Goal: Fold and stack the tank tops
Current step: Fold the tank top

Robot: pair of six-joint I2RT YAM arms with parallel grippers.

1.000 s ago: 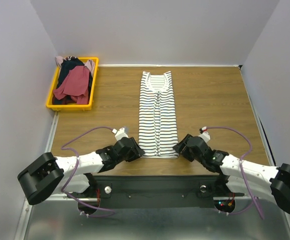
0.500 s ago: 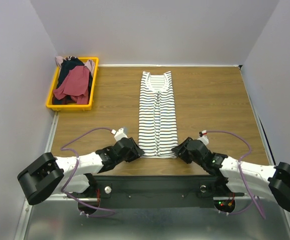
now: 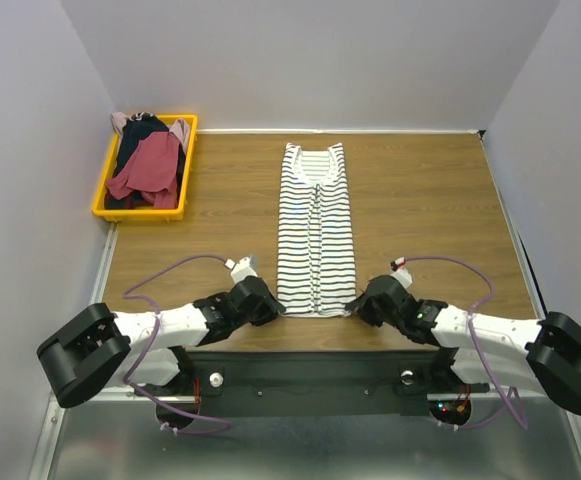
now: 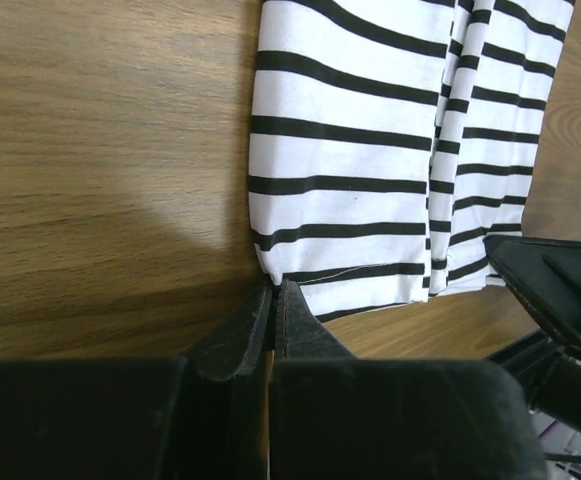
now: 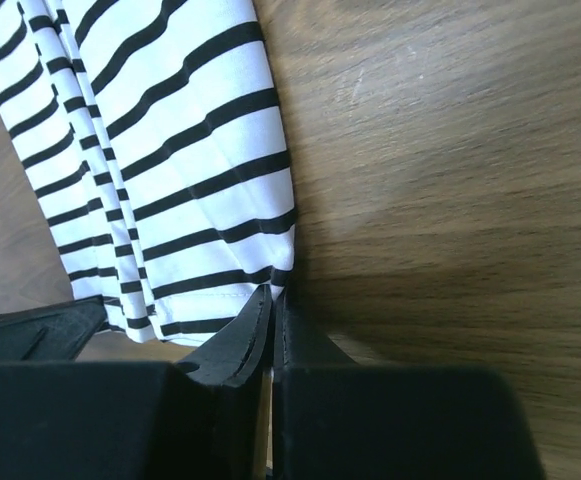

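A white tank top with thin black stripes point(image 3: 316, 230) lies folded into a long narrow strip down the middle of the table, neck end far, hem near. My left gripper point(image 3: 279, 310) is shut on its near left hem corner point(image 4: 271, 282). My right gripper point(image 3: 351, 308) is shut on the near right hem corner point(image 5: 277, 288). In both wrist views the striped tank top point(image 4: 350, 170) point(image 5: 170, 160) stretches away from the pinched corner, flat on the wood. More tank tops, dark red point(image 3: 151, 165), navy and pale pink, lie heaped in the yellow bin.
The yellow bin point(image 3: 101, 189) stands at the far left of the wooden table point(image 3: 430, 200). Grey walls close in the back and both sides. A metal rail point(image 3: 310, 370) with the arm bases runs along the near edge.
Both grippers dipped slightly at the hem corners of the striped tank top and closed on them. The cloth itself has not shifted.
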